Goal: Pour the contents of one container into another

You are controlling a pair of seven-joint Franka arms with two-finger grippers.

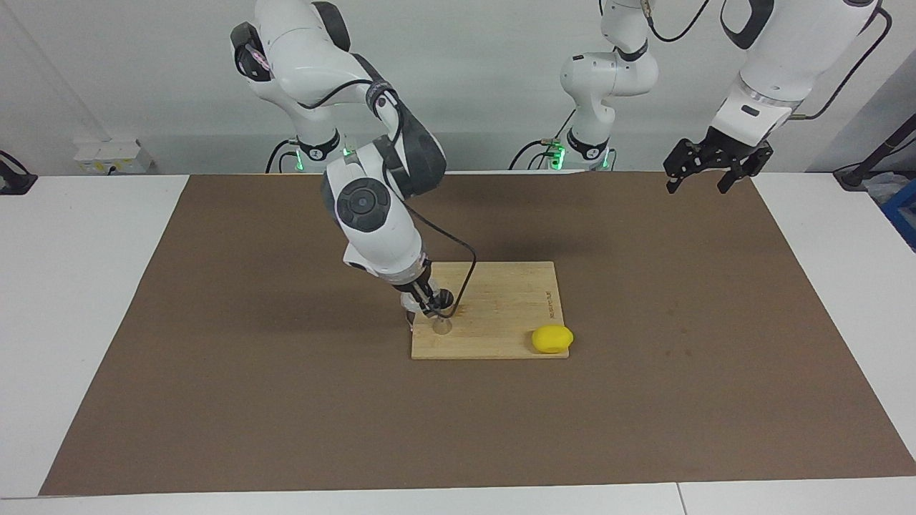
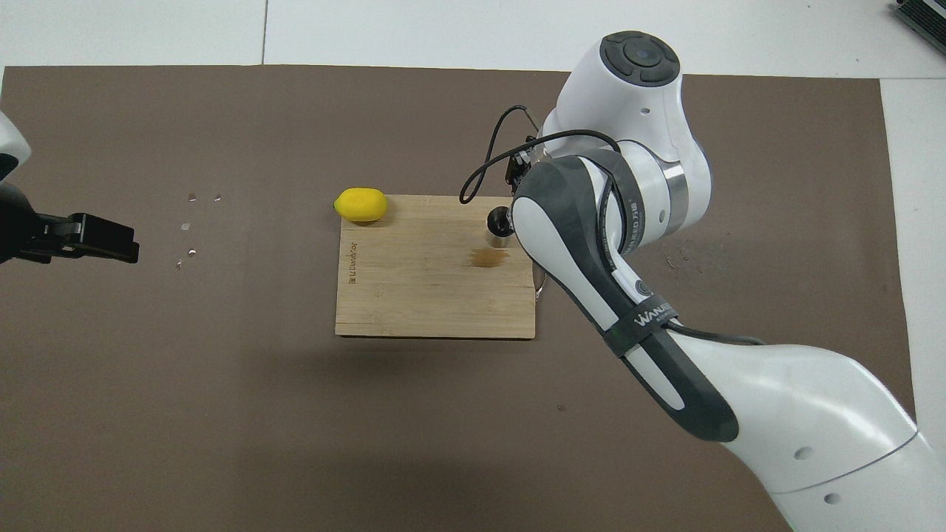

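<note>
Clear textured glass tumbler (image 1: 411, 303), clenched in the right gripper (image 1: 428, 306), could spill past the narrow hourglass steel jigger (image 1: 443, 324); the left gripper (image 1: 715, 166) waits, released.

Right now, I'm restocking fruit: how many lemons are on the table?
1. The lemon lies at the cutting board's corner toward the left arm's end, farther from the robots than the jigger. None seems hidden.
</note>
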